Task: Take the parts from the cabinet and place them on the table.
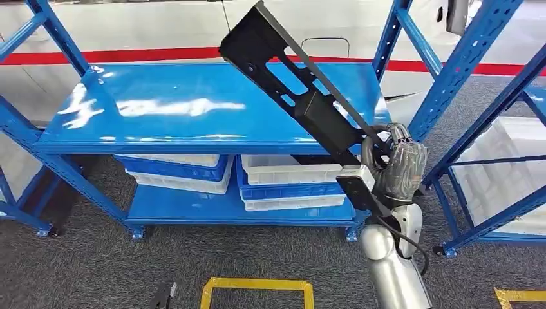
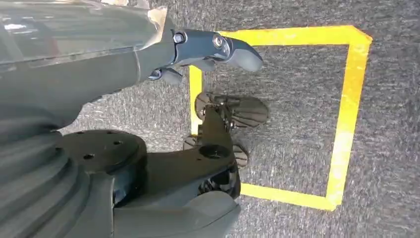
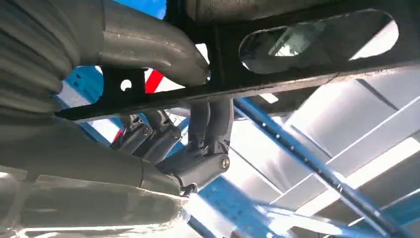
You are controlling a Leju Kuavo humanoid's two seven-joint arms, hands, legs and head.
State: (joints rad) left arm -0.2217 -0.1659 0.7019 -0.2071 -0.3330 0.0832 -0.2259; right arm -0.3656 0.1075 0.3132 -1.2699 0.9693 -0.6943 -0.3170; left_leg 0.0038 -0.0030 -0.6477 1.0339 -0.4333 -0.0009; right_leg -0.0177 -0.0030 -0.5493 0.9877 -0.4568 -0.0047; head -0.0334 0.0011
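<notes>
A long black metal part (image 1: 290, 90) with slots and holes slants up and to the left above the top blue shelf (image 1: 161, 109) of the cabinet. My right hand (image 1: 396, 164) grips its lower end just past the shelf's right front corner. In the right wrist view the thumb (image 3: 148, 49) presses on one face of the black part (image 3: 307, 69) and the dark fingers (image 3: 208, 129) wrap the other face. My left hand (image 2: 198, 54) hangs over the grey floor with its fingers apart and nothing in it.
White and blue bins (image 1: 290, 183) are stacked on the lower shelf, with more to their left (image 1: 177, 170). A second blue rack with a white bin (image 1: 508, 161) stands at the right, its upright (image 1: 451, 77) close to my right hand. Yellow tape (image 1: 257, 286) marks a square on the floor.
</notes>
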